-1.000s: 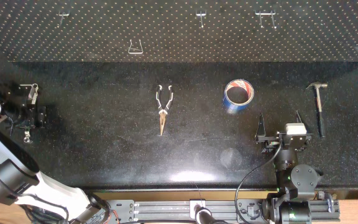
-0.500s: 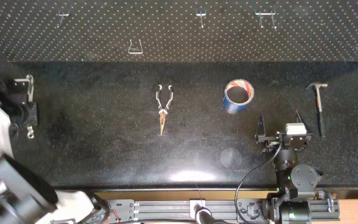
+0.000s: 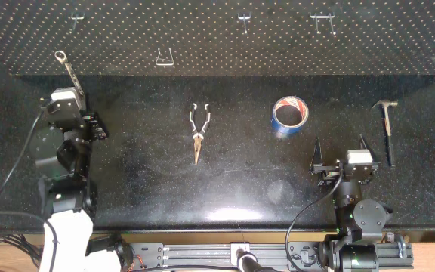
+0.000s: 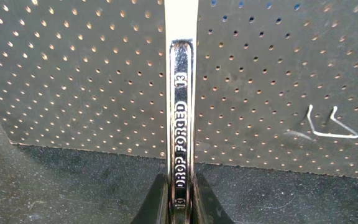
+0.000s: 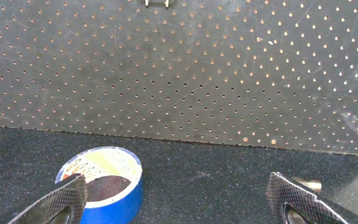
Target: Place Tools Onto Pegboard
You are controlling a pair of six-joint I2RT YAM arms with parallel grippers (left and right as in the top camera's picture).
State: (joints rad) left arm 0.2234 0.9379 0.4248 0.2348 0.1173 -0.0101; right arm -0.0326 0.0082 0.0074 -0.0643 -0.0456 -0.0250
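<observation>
The left gripper (image 3: 75,88) is clamped tight on a wrench (image 3: 68,69), its 2 dark fingers (image 4: 156,202) pinching the lower end of the shank with no gap left. The wrench is bright chromed steel, a flat slim bar with a recessed panel of stamped lettering down its middle (image 4: 183,124) and a small ring-shaped head at the far end. In the top view it sits at about 10 o'clock of the scene. Its long axis runs from 5 o'clock to 11 o'clock, and the head points to 11 o'clock, over the lower edge of the pegboard (image 3: 202,30) (whether steel touches board I cannot tell).

The pegboard is a dark sheet dotted with even rows of small holes, and thin wire hooks (image 3: 165,57) stand out from it. The worktop (image 3: 142,159) below it is black and finely speckled.

The right gripper (image 3: 339,147) rests low at 4 o'clock, its 2 ribbed black fingers (image 5: 61,199) spread wide and holding nothing. Just toward 11 o'clock from it lies a blue roll of tape (image 3: 289,115), round with a pale inner face. Pliers (image 3: 198,136) lie near the centre, their tip toward 6 o'clock and their pale handles splayed toward 12 o'clock. A hammer (image 3: 386,125) lies at 3 o'clock, with its metal head at the 12 o'clock end.
</observation>
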